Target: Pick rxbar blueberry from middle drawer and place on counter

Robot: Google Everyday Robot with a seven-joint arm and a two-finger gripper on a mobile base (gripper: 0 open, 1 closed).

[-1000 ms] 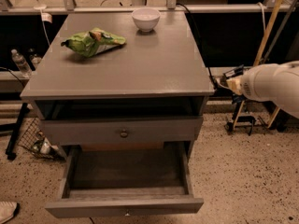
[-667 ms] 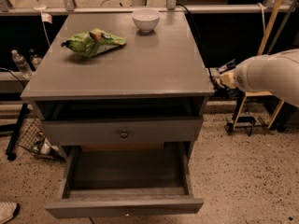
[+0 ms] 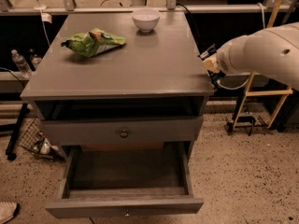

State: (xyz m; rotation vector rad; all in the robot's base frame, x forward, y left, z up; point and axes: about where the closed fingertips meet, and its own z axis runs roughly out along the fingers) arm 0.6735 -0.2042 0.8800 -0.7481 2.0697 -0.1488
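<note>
The middle drawer (image 3: 125, 204) stands pulled out at the bottom of the cabinet, and the visible part of its dark inner floor is bare. Above it, the counter (image 3: 140, 66) is the grey top board. My gripper (image 3: 209, 59) hangs at the counter's right edge, at about board height, on the end of the white arm (image 3: 261, 52) that reaches in from the right. Something small and dark sits at the gripper's tip, but I cannot tell what it is. I cannot make out the rxbar blueberry anywhere in this view.
A green snack bag (image 3: 92, 42) lies on the counter's back left and a white bowl (image 3: 145, 19) stands at its back middle. A shut drawer with a round knob (image 3: 124, 134) sits above the open one. A wire basket (image 3: 32, 139) and a yellow frame (image 3: 261, 92) flank the cabinet.
The arm has swung left and slightly up, bringing the gripper from beside the cabinet to the counter's right edge. The bag, bowl and drawers are unchanged.
</note>
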